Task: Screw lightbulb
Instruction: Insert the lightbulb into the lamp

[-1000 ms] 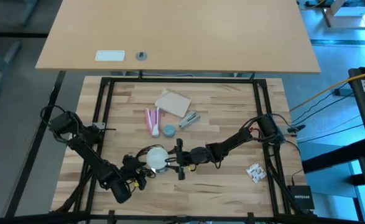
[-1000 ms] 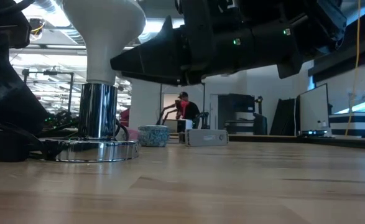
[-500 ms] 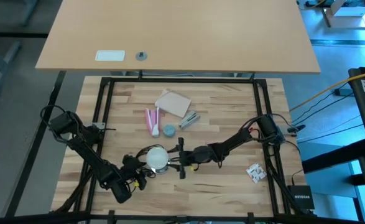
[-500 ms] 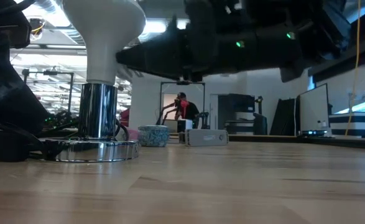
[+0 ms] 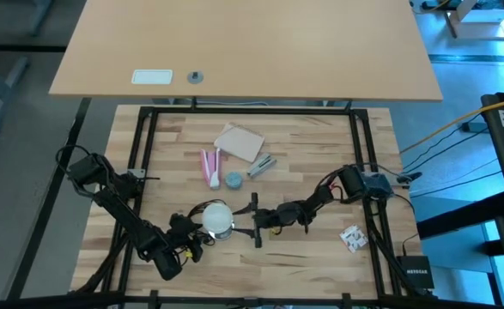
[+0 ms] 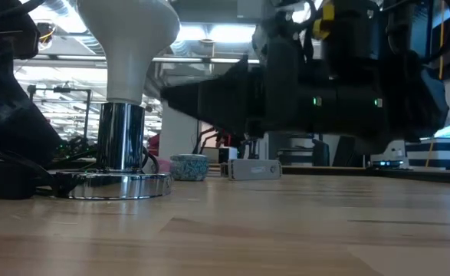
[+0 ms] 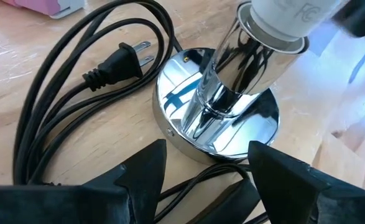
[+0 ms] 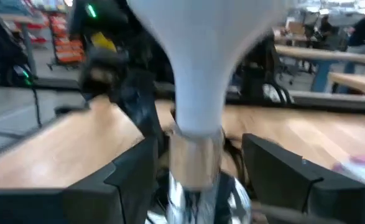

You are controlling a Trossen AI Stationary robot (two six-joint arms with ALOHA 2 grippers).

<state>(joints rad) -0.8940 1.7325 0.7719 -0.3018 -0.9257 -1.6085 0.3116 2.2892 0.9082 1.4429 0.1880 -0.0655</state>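
1. Jaws: right gripper part-open, holding nothing, just beside the lightbulb w/ a small gap, fingers level w/ it
2. Left gripper jaws part-open, empty, either side of the chrome base near table's front edge
3. Lightbulb stands upright in the chrome socket, dome up, on the round base
4. Black cord & plug lie coiled beside base
5. Small blue cap, pink item & silver piece sit farther back on table, well apart from arms
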